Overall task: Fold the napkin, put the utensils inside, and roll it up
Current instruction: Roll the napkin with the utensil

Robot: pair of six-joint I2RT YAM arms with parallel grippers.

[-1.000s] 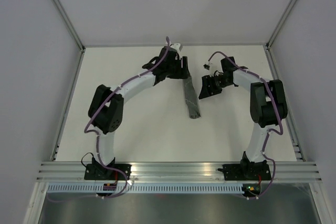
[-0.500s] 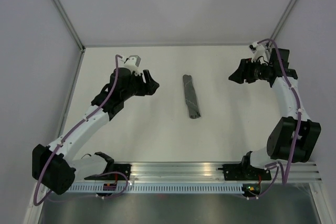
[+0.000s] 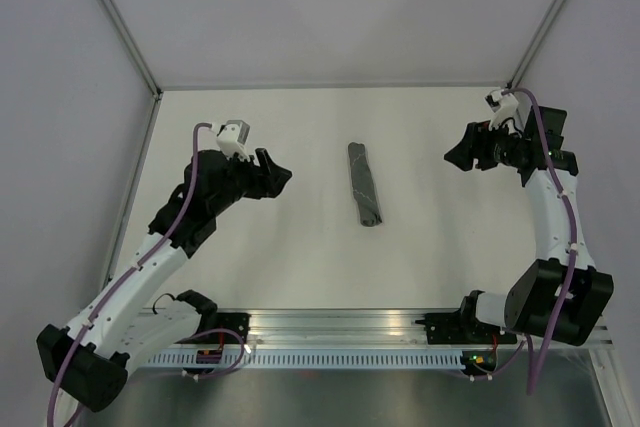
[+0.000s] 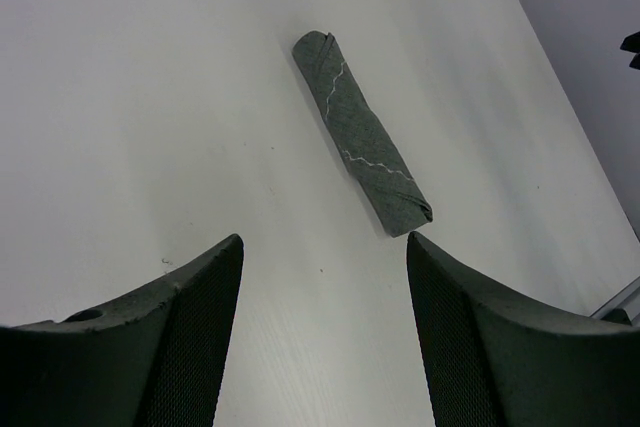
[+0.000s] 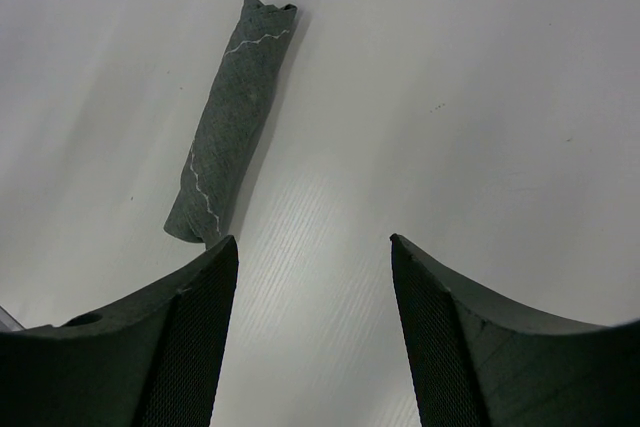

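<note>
The rolled napkin (image 3: 365, 185) lies between the left and right jaws, touching neither, both spread empty.

- The napkin (image 3: 365, 184), rolled into a slim bundle, lies mid-table and is the one obstacle between the two arms.
- A broad strip of bare table (image 3: 300, 247) separates it from the left gripper (image 3: 280, 175), whose fingers are spread.
- A similar strip lies between the roll and the right gripper (image 3: 452, 157), also spread and well apart from it.
- Walls (image 3: 60, 147) close the left, right and far edges.
- The rail (image 3: 340, 322) carrying the arm bases bounds the near edge.
</note>
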